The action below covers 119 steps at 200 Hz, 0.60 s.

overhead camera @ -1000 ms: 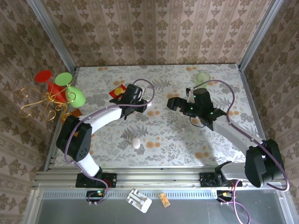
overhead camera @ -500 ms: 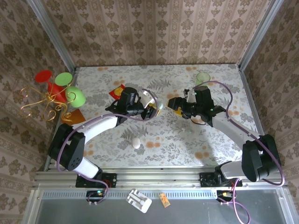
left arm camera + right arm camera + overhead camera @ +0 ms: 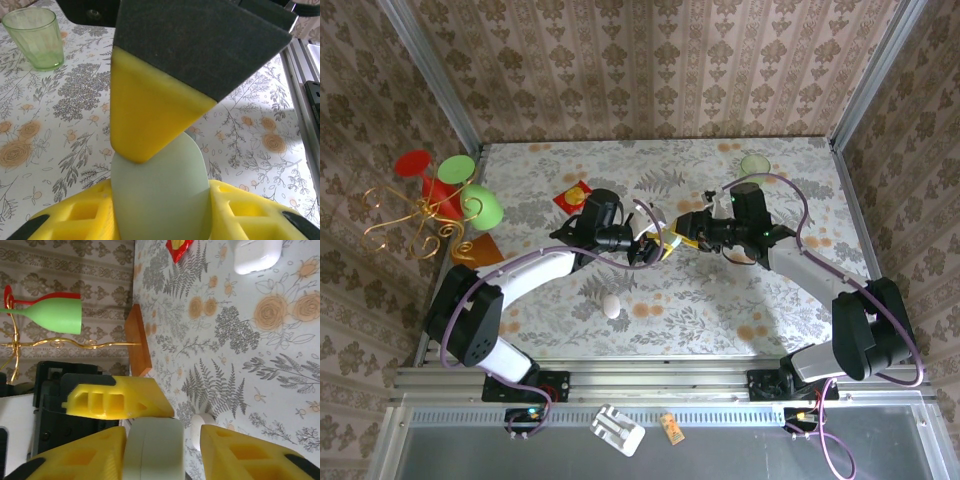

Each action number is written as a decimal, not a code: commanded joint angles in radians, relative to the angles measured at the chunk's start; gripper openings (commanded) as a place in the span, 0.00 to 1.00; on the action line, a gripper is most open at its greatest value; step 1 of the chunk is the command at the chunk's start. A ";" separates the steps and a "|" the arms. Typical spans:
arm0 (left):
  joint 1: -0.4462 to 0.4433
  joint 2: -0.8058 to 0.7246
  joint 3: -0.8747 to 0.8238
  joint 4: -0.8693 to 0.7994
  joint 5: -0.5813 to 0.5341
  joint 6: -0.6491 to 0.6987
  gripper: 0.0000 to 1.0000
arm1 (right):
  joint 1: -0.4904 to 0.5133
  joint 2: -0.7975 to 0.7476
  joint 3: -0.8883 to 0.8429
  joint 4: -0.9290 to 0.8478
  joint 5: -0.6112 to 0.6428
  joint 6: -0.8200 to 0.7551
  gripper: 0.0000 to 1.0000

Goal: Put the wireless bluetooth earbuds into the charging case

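Note:
The charging case (image 3: pixel 160 190), a pale rounded box with a seam, hangs above the table's middle (image 3: pixel 657 240). My left gripper (image 3: pixel 648 246) is shut on it, both yellow fingers pressed against its sides. My right gripper (image 3: pixel 678 234) has come in from the right and straddles the case (image 3: pixel 152 450). One of its fingers (image 3: pixel 75 455) touches the case, while a narrow gap shows before the other. One right finger (image 3: pixel 150 110) overlaps the case's top in the left wrist view. The earbuds are out of view.
A white egg shape (image 3: pixel 611 306) lies near the front. A second white rounded box (image 3: pixel 257 254) sits on the table by a red packet (image 3: pixel 572 194). A green glass (image 3: pixel 754 165) stands at the back right. An orange block (image 3: pixel 475 248) and a goblet stand (image 3: pixel 430 200) are at the left.
My left gripper carried the case rightward to the table's middle. My right gripper moved left to meet it, and its jaws narrowed from wide to close around the case.

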 commanded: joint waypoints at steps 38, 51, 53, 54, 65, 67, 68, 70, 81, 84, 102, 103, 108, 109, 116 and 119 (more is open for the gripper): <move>-0.005 0.004 0.039 0.042 -0.005 0.021 0.24 | -0.010 -0.010 -0.001 0.086 -0.081 0.125 0.28; -0.005 0.004 0.037 0.057 -0.020 0.015 0.24 | -0.013 -0.014 -0.001 0.095 -0.093 0.147 0.26; -0.006 0.004 0.037 0.061 -0.023 0.013 0.24 | -0.014 -0.014 -0.001 0.095 -0.093 0.149 0.26; -0.006 0.003 0.035 0.063 -0.024 0.012 0.24 | -0.015 -0.015 -0.001 0.096 -0.093 0.150 0.26; -0.006 0.003 0.032 0.078 -0.031 0.007 0.27 | -0.015 -0.017 -0.001 0.095 -0.093 0.157 0.25; -0.006 0.004 0.034 0.080 -0.030 0.007 0.28 | -0.015 -0.017 0.000 0.095 -0.092 0.158 0.24; -0.007 0.003 0.033 0.080 -0.030 0.006 0.29 | -0.015 -0.018 0.000 0.095 -0.093 0.157 0.24; -0.006 0.004 0.034 0.082 -0.032 0.005 0.30 | -0.016 -0.017 0.000 0.095 -0.093 0.159 0.24; -0.006 0.005 0.031 0.097 -0.036 -0.001 0.40 | -0.017 -0.017 -0.001 0.099 -0.095 0.166 0.23; -0.006 0.005 0.029 0.103 -0.039 -0.004 0.44 | -0.019 -0.017 -0.002 0.102 -0.095 0.168 0.23; -0.004 -0.001 0.008 0.168 -0.054 -0.024 0.67 | -0.025 -0.017 -0.009 0.119 -0.088 0.181 0.23; -0.004 -0.002 0.005 0.174 -0.054 -0.026 0.68 | -0.026 -0.017 -0.010 0.120 -0.087 0.182 0.23; -0.005 -0.008 -0.009 0.203 -0.085 -0.033 0.74 | -0.030 -0.045 -0.014 0.125 -0.082 0.187 0.23; -0.004 -0.009 -0.010 0.208 -0.087 -0.035 0.75 | -0.031 -0.047 -0.014 0.125 -0.082 0.187 0.23; -0.003 -0.017 -0.033 0.259 -0.101 -0.050 0.83 | -0.037 -0.053 -0.020 0.136 -0.079 0.196 0.23; -0.003 -0.020 -0.042 0.277 -0.104 -0.058 0.85 | -0.040 -0.055 -0.022 0.142 -0.076 0.201 0.23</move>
